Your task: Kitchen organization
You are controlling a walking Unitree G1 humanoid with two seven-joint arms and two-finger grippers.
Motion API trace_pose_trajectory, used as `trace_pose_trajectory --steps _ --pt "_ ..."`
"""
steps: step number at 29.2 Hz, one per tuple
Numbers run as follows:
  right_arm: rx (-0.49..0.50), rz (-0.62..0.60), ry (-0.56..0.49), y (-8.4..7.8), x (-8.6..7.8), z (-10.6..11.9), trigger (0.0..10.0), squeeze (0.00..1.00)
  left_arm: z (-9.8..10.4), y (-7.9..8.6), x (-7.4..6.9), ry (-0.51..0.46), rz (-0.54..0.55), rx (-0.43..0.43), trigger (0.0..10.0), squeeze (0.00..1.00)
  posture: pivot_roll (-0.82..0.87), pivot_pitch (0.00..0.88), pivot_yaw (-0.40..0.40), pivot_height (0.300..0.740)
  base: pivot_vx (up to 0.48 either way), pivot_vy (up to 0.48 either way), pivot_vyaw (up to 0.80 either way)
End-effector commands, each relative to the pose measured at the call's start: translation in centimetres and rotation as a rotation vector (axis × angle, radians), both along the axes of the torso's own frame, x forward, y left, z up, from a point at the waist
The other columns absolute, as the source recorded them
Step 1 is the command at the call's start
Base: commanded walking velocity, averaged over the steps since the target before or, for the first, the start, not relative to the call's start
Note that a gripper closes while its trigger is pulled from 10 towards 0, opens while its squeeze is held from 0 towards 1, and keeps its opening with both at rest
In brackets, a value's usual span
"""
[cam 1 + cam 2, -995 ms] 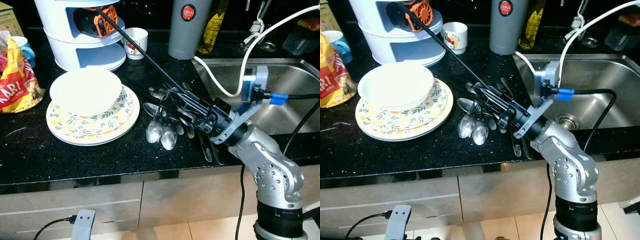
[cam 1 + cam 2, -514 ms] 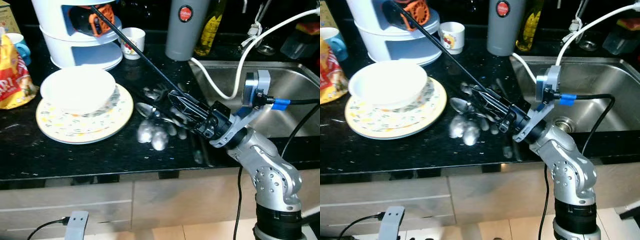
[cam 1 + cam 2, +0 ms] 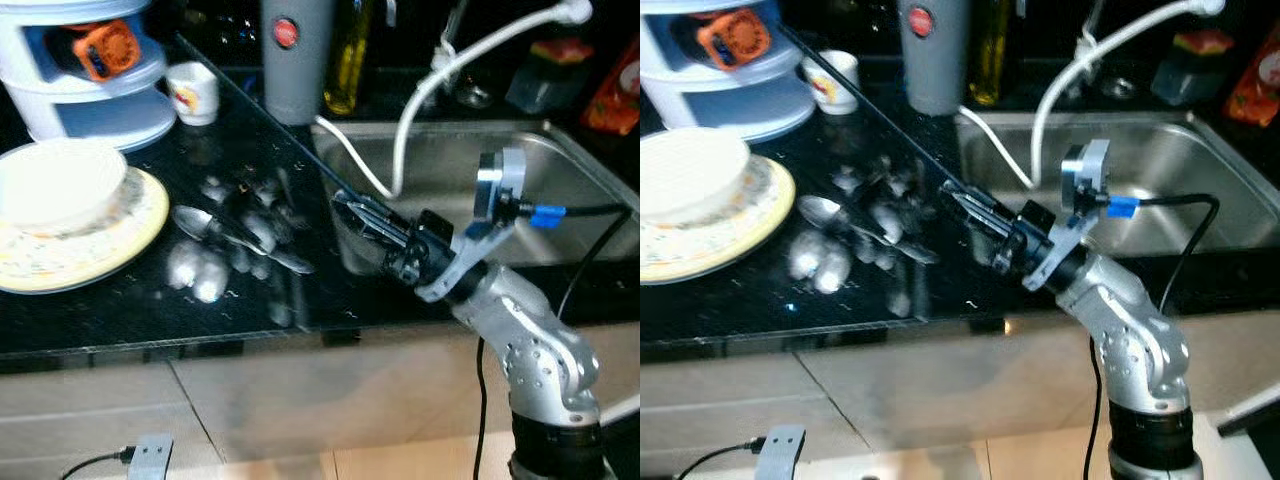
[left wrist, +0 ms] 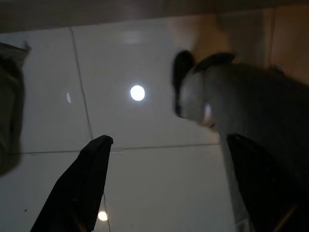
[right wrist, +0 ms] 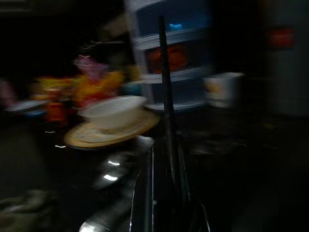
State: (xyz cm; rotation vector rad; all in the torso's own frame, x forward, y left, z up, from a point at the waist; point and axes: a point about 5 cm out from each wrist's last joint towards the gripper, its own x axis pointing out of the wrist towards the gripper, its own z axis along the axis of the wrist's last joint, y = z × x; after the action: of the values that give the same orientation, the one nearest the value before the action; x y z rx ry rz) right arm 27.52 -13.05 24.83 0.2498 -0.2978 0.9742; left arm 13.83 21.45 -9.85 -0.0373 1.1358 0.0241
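since a second ago, the right tool [image 3: 368, 212] is pulling back off the spoons [image 3: 228, 240] toward the sink [image 3: 560, 190], its fingers pinching a long thin black stick. spoons are lying loose on the black surface [image 3: 120, 310] beside the bowl [image 3: 58, 180] on plates [image 3: 110, 235]. left tool [image 4: 164, 183] is hanging open above floor tiles. most sorting looks undone.

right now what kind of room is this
Most likely a home kitchen: a stainless steel sink is set into a black speckled stone counter, loose metal spoons lie on it, and a white bowl sits on a stack of leaf-patterned plates.
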Motion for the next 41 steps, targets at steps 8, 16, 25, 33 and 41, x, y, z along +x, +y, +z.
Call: trace_pose_trajectory --steps 8,16,25,33,41 --pt "-0.189 -0.233 0.001 -0.6 2.1 -0.4 10.0 0.0 -0.5 -0.4 -1.2 0.046 0.012 -0.004 10.0 0.0 -0.01 0.09 -0.023 0.74 0.0 -0.05 0.0" --pt "-0.293 -0.431 -0.029 -0.8 3.9 -0.3 10.0 0.0 -0.5 -0.3 -1.1 0.046 0.008 0.003 10.0 0.0 -0.01 0.09 -0.02 0.74 0.0 0.0 0.0" --pt "-0.583 -0.626 -0.023 -1.2 7.7 -1.6 10.0 0.0 -0.6 -0.4 -1.3 0.048 0.004 0.014 10.0 0.0 0.01 0.11 -0.03 0.74 0.0 0.0 0.0" --pt "-0.701 -0.785 -0.039 -4.0 9.2 -0.2 10.0 0.0 -0.8 -0.5 -2.1 0.057 0.021 0.003 10.0 0.0 0.02 0.14 -0.054 0.74 0.0 0.0 0.0" --pt "-0.745 -1.09 0.048 -9.8 9.4 0.3 10.0 0.0 -1.3 -0.7 -4.1 0.102 0.012 -0.01 10.0 0.0 0.02 0.176 -0.055 0.74 0.0 0.0 0.0"
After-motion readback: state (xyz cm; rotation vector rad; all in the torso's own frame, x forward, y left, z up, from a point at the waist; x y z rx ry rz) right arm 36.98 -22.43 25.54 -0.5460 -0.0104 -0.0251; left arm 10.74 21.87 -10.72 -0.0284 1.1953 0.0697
